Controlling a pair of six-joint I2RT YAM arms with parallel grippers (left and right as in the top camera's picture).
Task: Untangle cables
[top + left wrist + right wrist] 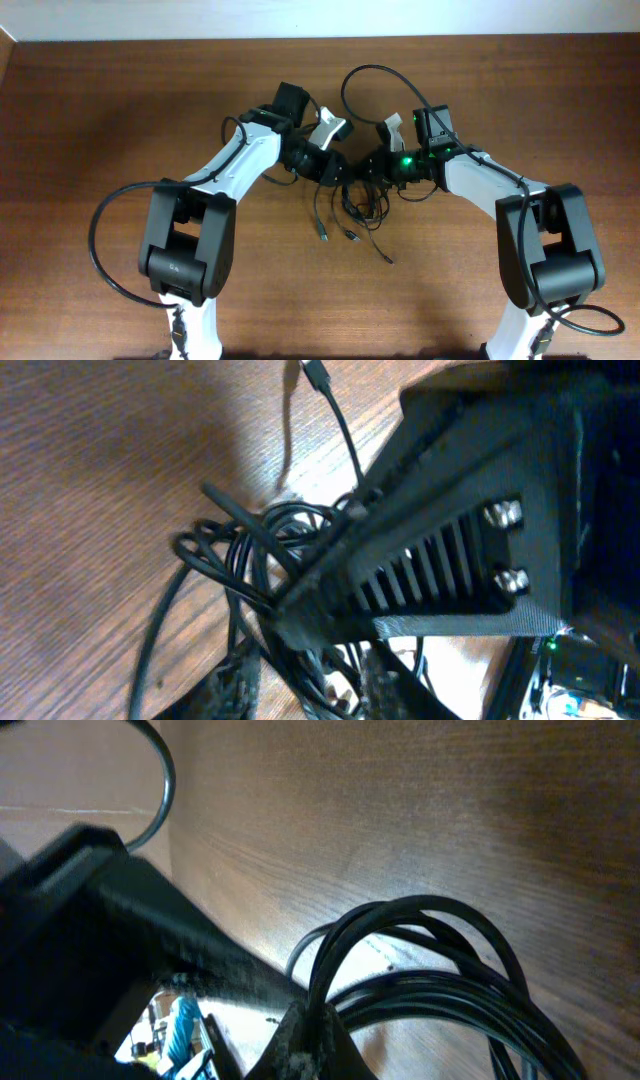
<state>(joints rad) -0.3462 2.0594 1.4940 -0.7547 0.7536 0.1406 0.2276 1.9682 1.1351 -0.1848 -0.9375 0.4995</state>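
Wooden tabletop [120, 100] lies under the cables [352, 212], pinched by left gripper [310, 685] and right gripper [297, 1038].

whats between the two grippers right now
The cables, bunched above the table between the left gripper and right gripper; the overhead view shows it.

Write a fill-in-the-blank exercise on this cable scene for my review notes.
1. The cables are ___ in colour.
2. The right gripper is ___ on the cables.
3. The table has a surface of ___.
Missing words: black; shut; wood.
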